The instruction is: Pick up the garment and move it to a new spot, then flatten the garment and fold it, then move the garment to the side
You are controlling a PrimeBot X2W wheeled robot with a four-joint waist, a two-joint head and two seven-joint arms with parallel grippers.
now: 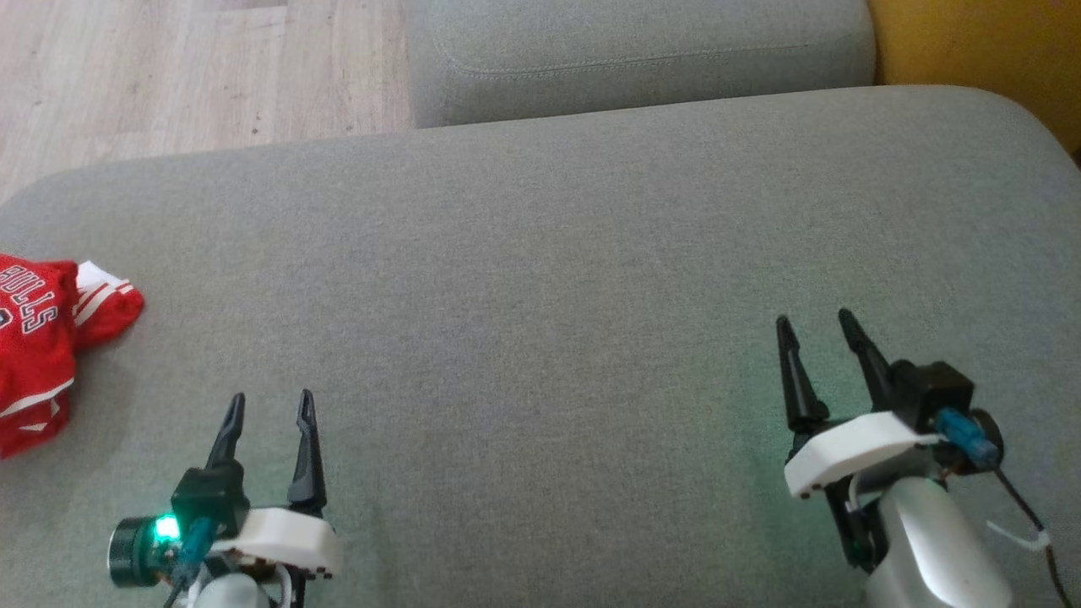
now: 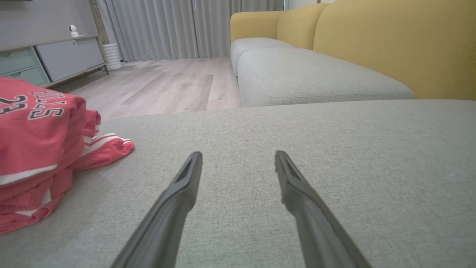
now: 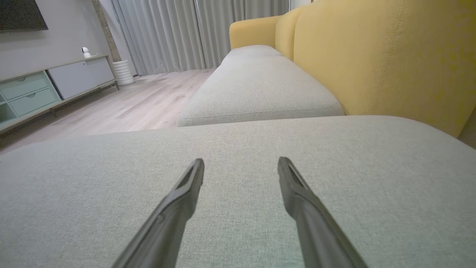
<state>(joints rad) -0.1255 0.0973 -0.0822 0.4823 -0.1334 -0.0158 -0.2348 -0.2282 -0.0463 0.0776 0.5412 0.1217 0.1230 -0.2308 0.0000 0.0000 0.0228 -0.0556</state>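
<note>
The garment (image 1: pixel 38 346), a red jersey with white trim and lettering, lies bunched in a folded heap at the far left of the grey cushion (image 1: pixel 540 279). In the left wrist view the garment (image 2: pixel 41 149) sits to the left of the fingers. My left gripper (image 1: pixel 272 407) hovers low at the lower left, open and empty, to the right of the garment and apart from it. At the lower right my right gripper (image 1: pixel 815 325) is open too, with nothing between its fingers, over bare cushion. Its fingers (image 3: pixel 186 193) point along the cushion.
A second grey cushion (image 1: pixel 633 51) adjoins the far edge, with a yellow sofa back (image 3: pixel 372 56) to the right. Wooden floor (image 1: pixel 169 67) lies beyond the far left edge. A low cabinet (image 2: pixel 48 59) and curtains stand across the room.
</note>
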